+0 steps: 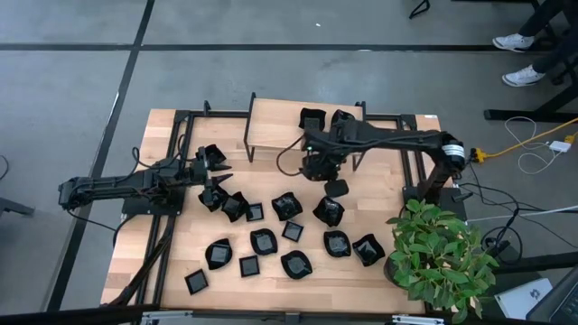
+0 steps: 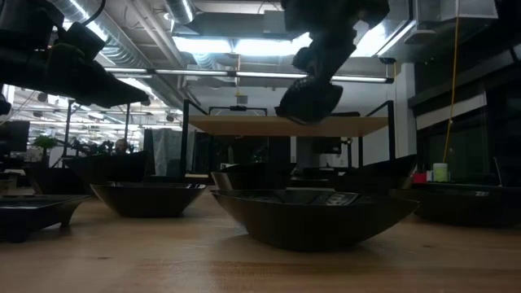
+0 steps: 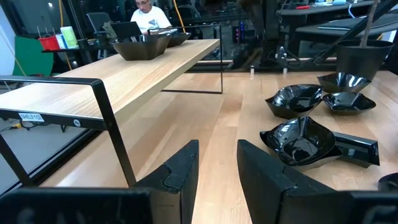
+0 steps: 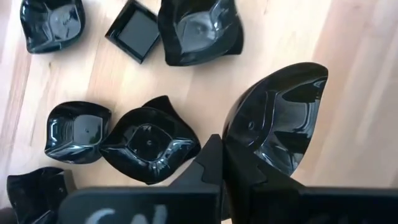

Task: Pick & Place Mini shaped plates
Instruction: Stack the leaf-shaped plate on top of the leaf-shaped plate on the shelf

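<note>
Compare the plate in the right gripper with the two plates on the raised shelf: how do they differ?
The held plate is pinched by its rim in the shut right gripper and hangs tilted in the air above the table; the two shelf plates rest upright on the wooden shelf. The held plate is alone; the shelf plates sit side by side. All are small, glossy black dishes.
</note>
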{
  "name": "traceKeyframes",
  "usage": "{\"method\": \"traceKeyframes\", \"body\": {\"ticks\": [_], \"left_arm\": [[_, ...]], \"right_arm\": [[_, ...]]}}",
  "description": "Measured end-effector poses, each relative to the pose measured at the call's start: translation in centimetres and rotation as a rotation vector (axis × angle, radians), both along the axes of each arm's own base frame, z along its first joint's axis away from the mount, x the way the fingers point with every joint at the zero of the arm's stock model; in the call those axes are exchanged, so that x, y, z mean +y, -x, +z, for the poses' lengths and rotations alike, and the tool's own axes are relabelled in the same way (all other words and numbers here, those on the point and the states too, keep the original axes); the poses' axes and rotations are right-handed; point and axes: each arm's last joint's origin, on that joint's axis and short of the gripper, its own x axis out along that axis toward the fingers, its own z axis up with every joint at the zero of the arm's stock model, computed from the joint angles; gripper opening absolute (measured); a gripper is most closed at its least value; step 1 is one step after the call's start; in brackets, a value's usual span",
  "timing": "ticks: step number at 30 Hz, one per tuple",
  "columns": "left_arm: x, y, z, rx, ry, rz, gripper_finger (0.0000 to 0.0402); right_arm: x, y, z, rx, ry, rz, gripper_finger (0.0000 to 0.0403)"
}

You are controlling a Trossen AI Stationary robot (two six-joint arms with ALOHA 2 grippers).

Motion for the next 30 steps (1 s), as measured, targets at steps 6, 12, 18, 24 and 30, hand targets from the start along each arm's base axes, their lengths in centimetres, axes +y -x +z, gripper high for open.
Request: {"method": "traceKeyframes", "body": {"ticks": [6, 12, 18, 24, 30], "left_arm": [[0.0, 0.0, 0.0, 0.000, 0.000, 0.000, 0.0104], [0.0, 0.0, 0.0, 0.000, 0.000, 0.000, 0.0104], [0.0, 0.0, 0.0, 0.000, 0.000, 0.000, 0.0104], [0.0, 0.0, 0.0, 0.000, 0.000, 0.000, 0.0104], [0.0, 0.0, 0.0, 0.000, 0.000, 0.000, 0.0104]], "right_arm": [[-0.6, 1.4, 2.2, -0.084, 0.003, -0.023, 0.0003], [-1.1, 3.1, 4.5, -0.186, 0.022, -0.058, 0.0003], [-1.3, 4.7, 6.5, -0.276, 0.034, -0.093, 0.0003], [-1.5, 5.6, 7.8, -0.330, 0.131, -0.194, 0.0003], [-2.3, 6.0, 8.0, -0.317, 0.238, -0.337, 0.0003]]}}
